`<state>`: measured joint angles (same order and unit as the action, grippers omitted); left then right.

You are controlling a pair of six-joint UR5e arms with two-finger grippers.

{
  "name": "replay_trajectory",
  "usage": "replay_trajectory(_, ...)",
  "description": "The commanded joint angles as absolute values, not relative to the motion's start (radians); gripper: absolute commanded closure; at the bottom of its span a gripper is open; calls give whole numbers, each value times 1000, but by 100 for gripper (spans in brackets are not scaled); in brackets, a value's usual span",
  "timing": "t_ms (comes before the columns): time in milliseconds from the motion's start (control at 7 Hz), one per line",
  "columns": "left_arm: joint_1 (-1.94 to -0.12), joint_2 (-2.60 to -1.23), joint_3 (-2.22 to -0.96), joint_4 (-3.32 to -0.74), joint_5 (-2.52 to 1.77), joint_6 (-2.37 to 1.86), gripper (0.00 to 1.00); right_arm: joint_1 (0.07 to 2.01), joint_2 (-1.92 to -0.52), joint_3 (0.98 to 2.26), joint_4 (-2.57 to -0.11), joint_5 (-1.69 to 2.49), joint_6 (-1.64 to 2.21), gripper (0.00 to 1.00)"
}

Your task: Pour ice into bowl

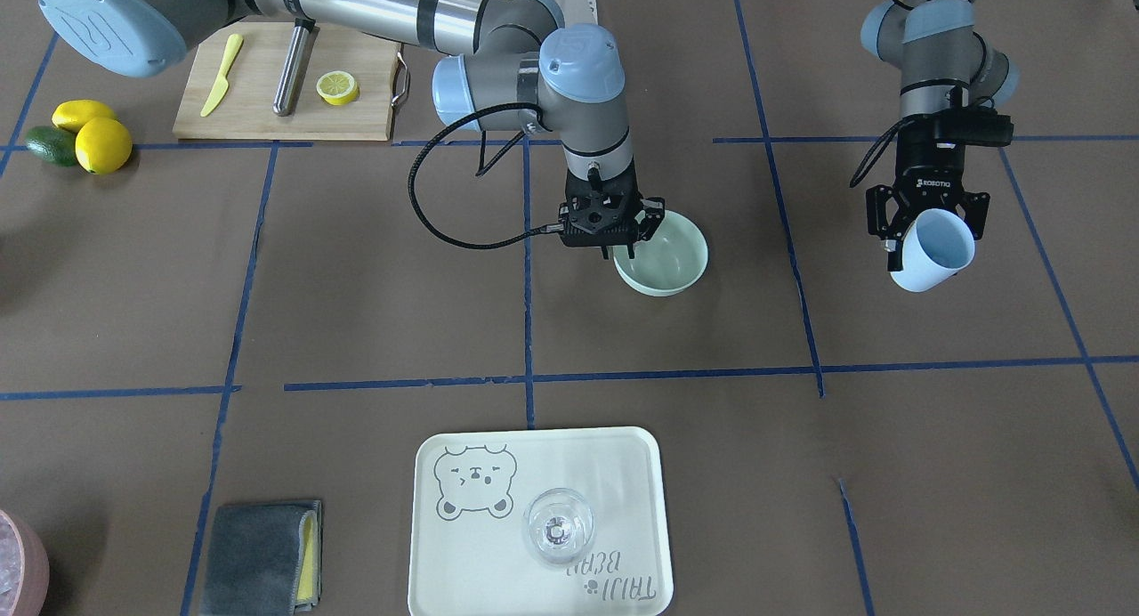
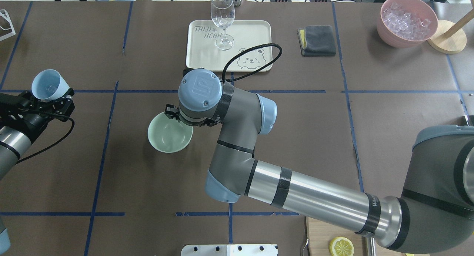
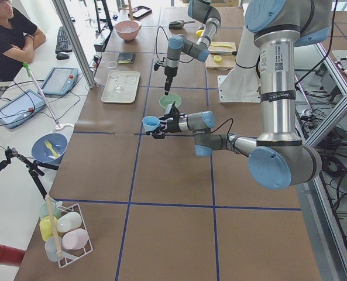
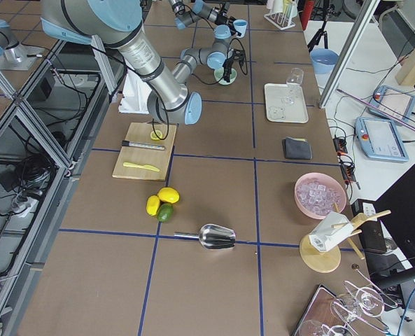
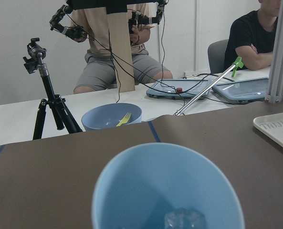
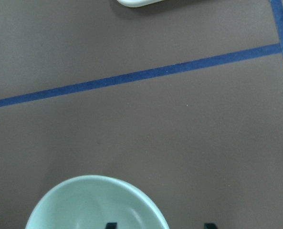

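Observation:
The mint-green bowl (image 1: 669,262) stands on the brown table and looks empty; it also shows in the overhead view (image 2: 168,137) and the right wrist view (image 6: 79,205). My right gripper (image 1: 614,240) is open, with its fingertips (image 6: 111,224) straddling the bowl's rim on the robot's right side, one inside and one outside. My left gripper (image 1: 930,240) is shut on the light blue cup (image 1: 934,253), held above the table, tilted, well apart from the bowl. A clear ice cube (image 5: 184,219) lies inside the cup (image 5: 165,191).
A cream tray (image 1: 463,563) with a clear glass (image 1: 558,527) sits at the operators' side, with a grey cloth (image 1: 262,558) beside it. A pink tub (image 2: 407,21) holds whitish lumps. A cutting board (image 1: 258,100), lemons (image 1: 102,144) and a metal scoop (image 4: 214,236) lie on my right side.

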<state>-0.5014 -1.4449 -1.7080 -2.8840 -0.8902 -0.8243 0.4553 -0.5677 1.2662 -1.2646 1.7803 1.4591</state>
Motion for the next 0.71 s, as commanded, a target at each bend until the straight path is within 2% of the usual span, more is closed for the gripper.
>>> replay_trajectory(0, -488, -1494, -1733, -2747, -834, -798, 100, 532, -589, 1291, -1272, 1910, 1454, 0)
replay_trajectory(286, -392, -1601, -1845, -2327, -709, -798, 100, 581, -789, 1491, -1273, 1948, 1393, 0)
replay_trajectory(571, -287, -1641, -1885, -2133, -634, -798, 100, 627, -926, 1593, -1270, 1999, 1309, 0)
